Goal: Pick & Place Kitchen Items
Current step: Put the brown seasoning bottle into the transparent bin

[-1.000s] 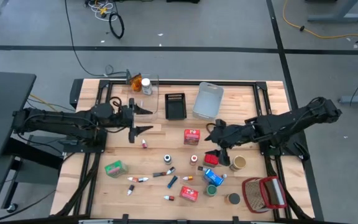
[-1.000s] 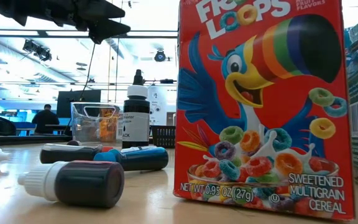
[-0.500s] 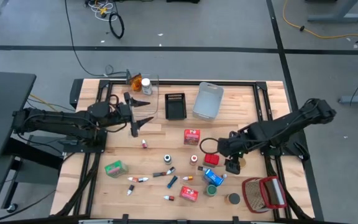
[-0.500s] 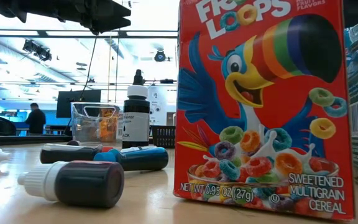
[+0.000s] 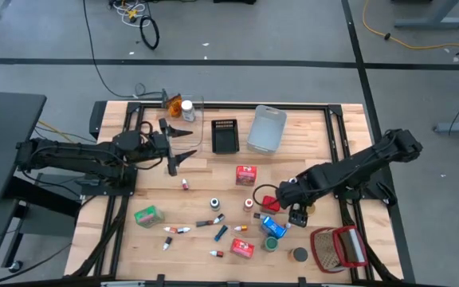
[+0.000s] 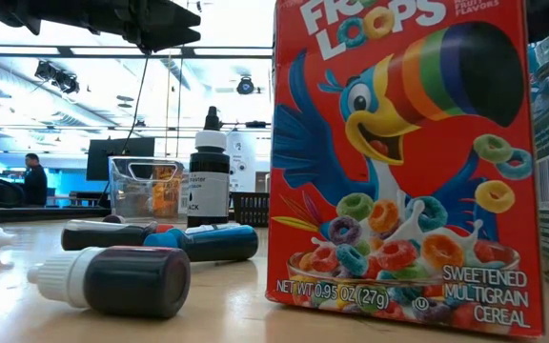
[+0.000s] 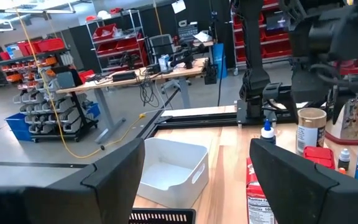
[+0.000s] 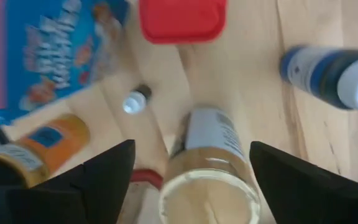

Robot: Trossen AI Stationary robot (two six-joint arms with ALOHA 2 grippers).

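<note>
High view: the right end effector (image 5: 296, 212) hangs over groceries on the worktop (image 5: 325, 119); the left end effector (image 5: 178, 147) waits released near the clear bin (image 5: 198, 119). Right wrist view: released fingers (image 8: 294, 174) straddle a tan-lidded jar (image 8: 210, 168), beside a red lid (image 8: 182, 18).

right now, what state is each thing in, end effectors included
left end effector, open, holding nothing
right end effector, open, over the tan-lidded jar
tan-lidded jar, upright, lid on
cereal box, upright
black food-colouring bottle, upright, capped
dark tube, lying on its side, capped
</note>
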